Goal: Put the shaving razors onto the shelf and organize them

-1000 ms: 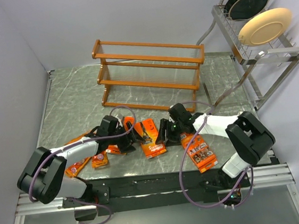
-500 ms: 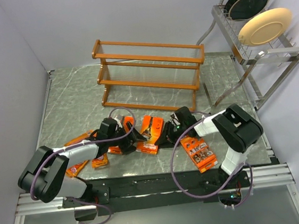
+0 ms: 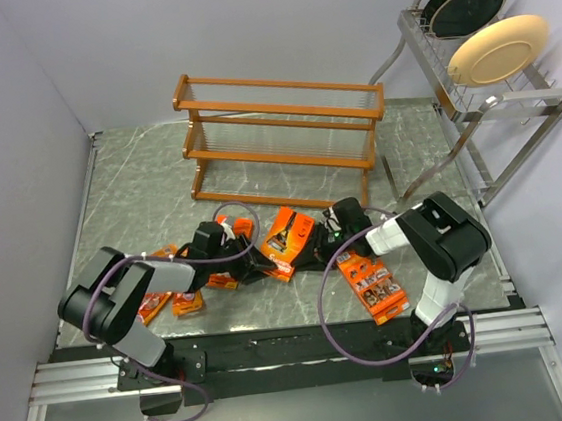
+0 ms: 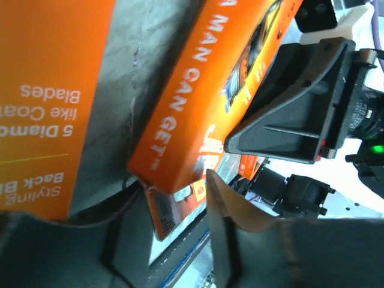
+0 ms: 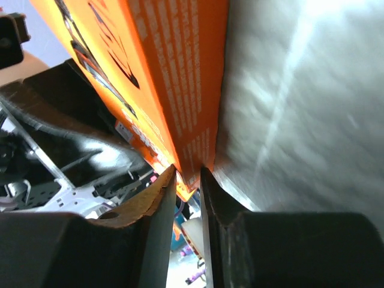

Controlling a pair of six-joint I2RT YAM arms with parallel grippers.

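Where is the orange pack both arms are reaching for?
In the top view, the orange pack sits mid-table between the left gripper and right gripper, in front of the wooden shelf.

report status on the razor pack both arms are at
right end effector pinching large razor pack edge, pack tipped up off table. left end effector around its corner, grip unclear. shelf holds no packs, path to it open.

The grey marbled bench [image 3: 139, 200] shows a soft sheen. The orange-brown wooden tiered shelf [image 3: 281, 110] looks smooth and varnished, its rods clear. The flat orange cardboard razor pack [image 3: 289, 235] is glossy.
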